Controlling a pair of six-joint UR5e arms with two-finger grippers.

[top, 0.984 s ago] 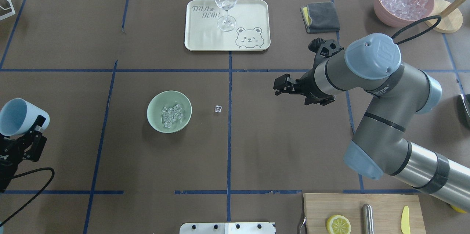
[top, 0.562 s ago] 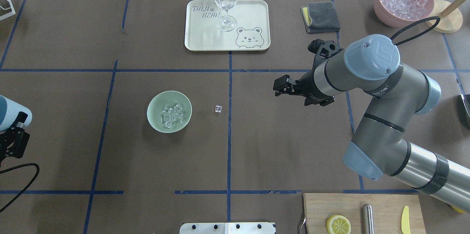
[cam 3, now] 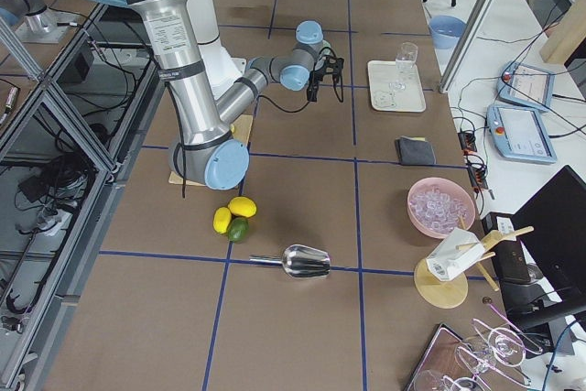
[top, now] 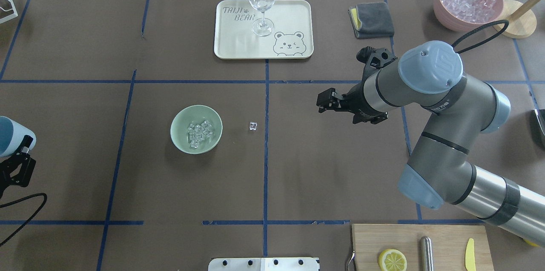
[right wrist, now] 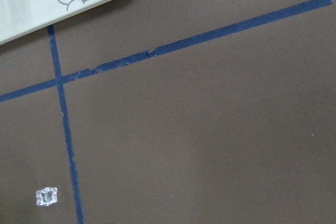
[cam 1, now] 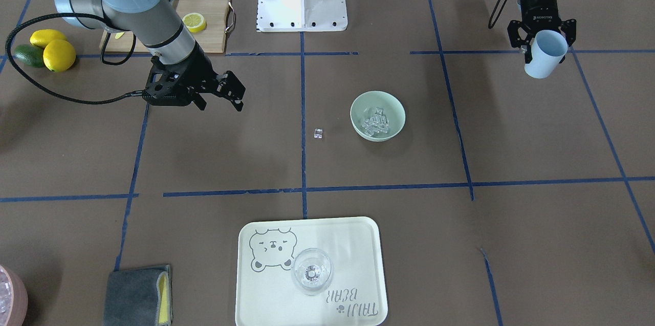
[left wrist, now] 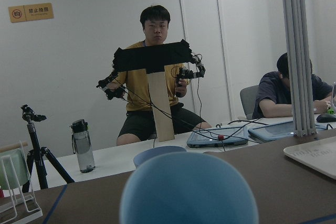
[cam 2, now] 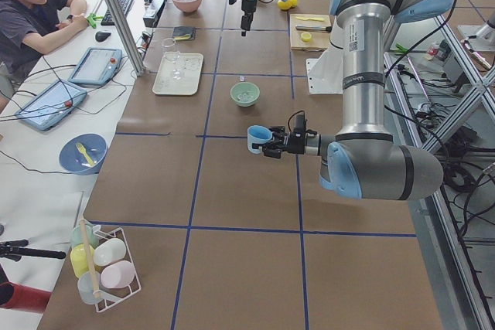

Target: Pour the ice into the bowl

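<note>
The pale green bowl [top: 196, 129] stands left of the table's middle and holds a heap of clear ice [top: 199, 132]; it also shows in the front view [cam 1: 377, 115]. One stray ice cube [top: 253, 126] lies on the table to its right and shows in the right wrist view [right wrist: 46, 196]. My left gripper [cam 1: 545, 39] is shut on a light blue cup [cam 1: 545, 53], held above the table's left edge, well away from the bowl. My right gripper [top: 325, 101] is open and empty, hovering right of the stray cube.
A cream tray [top: 294, 15] with a wine glass [top: 261, 3] is at the back centre. A grey cloth [top: 371, 20] and a pink bowl of ice [top: 468, 1] are at the back right. A cutting board [top: 443, 241] with a lemon half lies at the front right.
My left gripper has carried the blue cup further left, away from the bowl, so it is partly out of the overhead view. The right arm has barely moved.
</note>
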